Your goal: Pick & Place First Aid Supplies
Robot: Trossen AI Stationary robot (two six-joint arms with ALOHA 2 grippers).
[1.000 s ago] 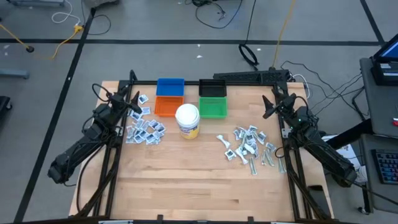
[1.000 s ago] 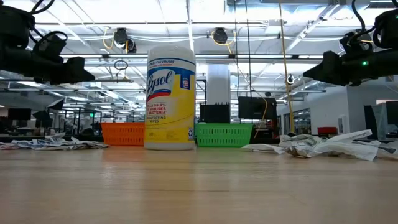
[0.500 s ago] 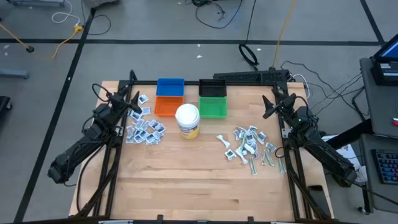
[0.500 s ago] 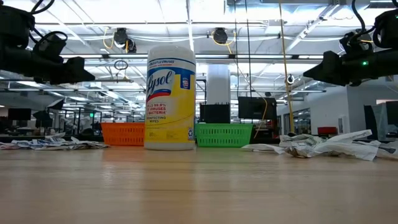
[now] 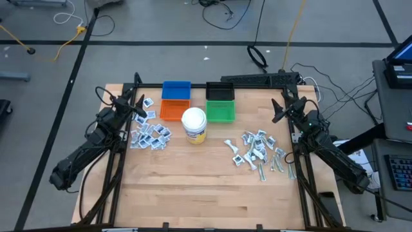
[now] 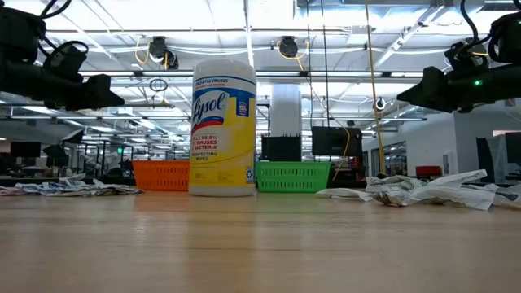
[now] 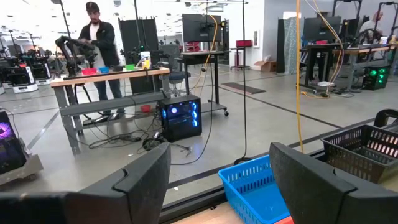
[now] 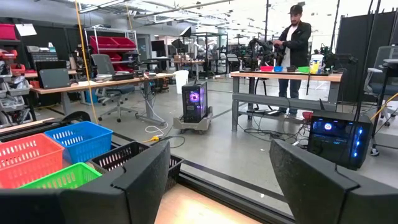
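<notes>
The first aid supplies lie flat on the table in two heaps: small square white-and-grey packets (image 5: 149, 132) at the left, packets and wrapped strips (image 5: 257, 149) at the right. My left gripper (image 5: 140, 103) hangs open above the table's far left, over the far edge of the left heap. My right gripper (image 5: 278, 108) hangs open above the far right, beyond the right heap. Both point level, toward the far middle, and hold nothing. In the wrist views the left gripper (image 7: 219, 180) and the right gripper (image 8: 219, 180) show a wide gap.
Blue bin (image 5: 176, 89), orange bin (image 5: 174, 110), black bin (image 5: 220, 91) and green bin (image 5: 221, 112) stand at the far middle. A white-lidded jar with a yellow label (image 5: 194, 124) stands just in front of them. Bare wood (image 5: 206, 193) fills the near half. People stand in the room beyond.
</notes>
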